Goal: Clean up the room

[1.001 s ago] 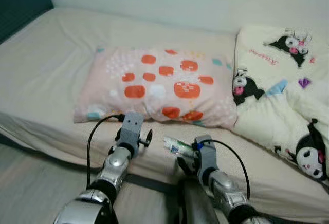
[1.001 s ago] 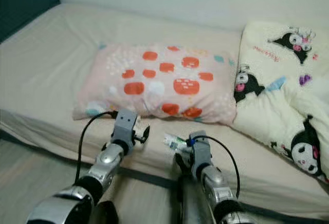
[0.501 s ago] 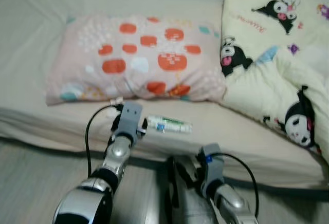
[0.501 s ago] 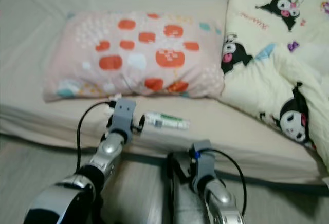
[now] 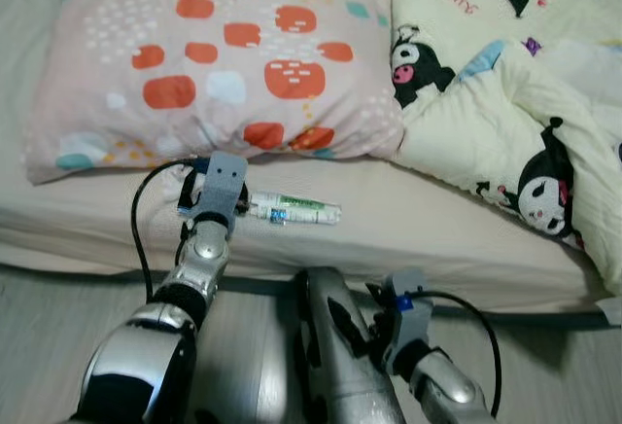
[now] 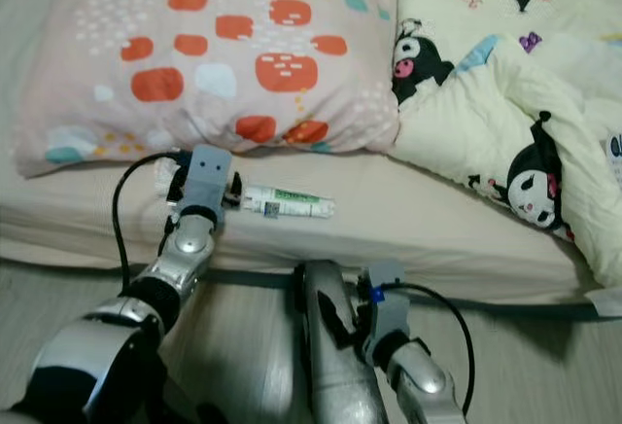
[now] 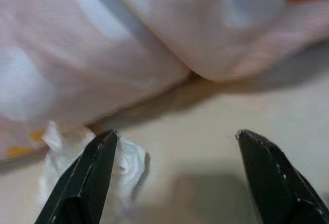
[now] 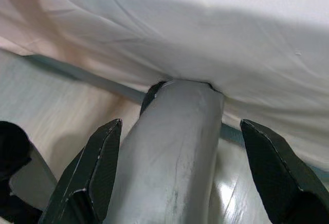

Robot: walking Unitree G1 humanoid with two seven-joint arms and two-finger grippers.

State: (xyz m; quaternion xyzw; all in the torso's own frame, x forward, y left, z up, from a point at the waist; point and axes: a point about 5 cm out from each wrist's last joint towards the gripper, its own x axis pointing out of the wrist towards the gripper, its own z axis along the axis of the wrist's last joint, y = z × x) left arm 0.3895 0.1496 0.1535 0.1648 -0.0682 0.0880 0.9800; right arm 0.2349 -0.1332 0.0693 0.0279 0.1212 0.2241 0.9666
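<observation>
Bedding first: I see the cream mattress [image 5: 408, 225], a pale pink pillow with orange patches [image 5: 214, 64] and a cream cartoon-print blanket [image 5: 505, 103]. My left gripper [image 7: 177, 175], fingers spread wide, sits by the pillow's front edge, a crumpled white tissue [image 7: 123, 165] beside one finger. My right gripper [image 8: 177, 170] hangs low, fingers wide. A white-green tube [image 5: 292, 213] lies just beside the left wrist.

Blanket [image 5: 505, 103]: pink cursive word, too small to read. Tube [image 5: 292, 213]: label print illegible. No other text.
</observation>
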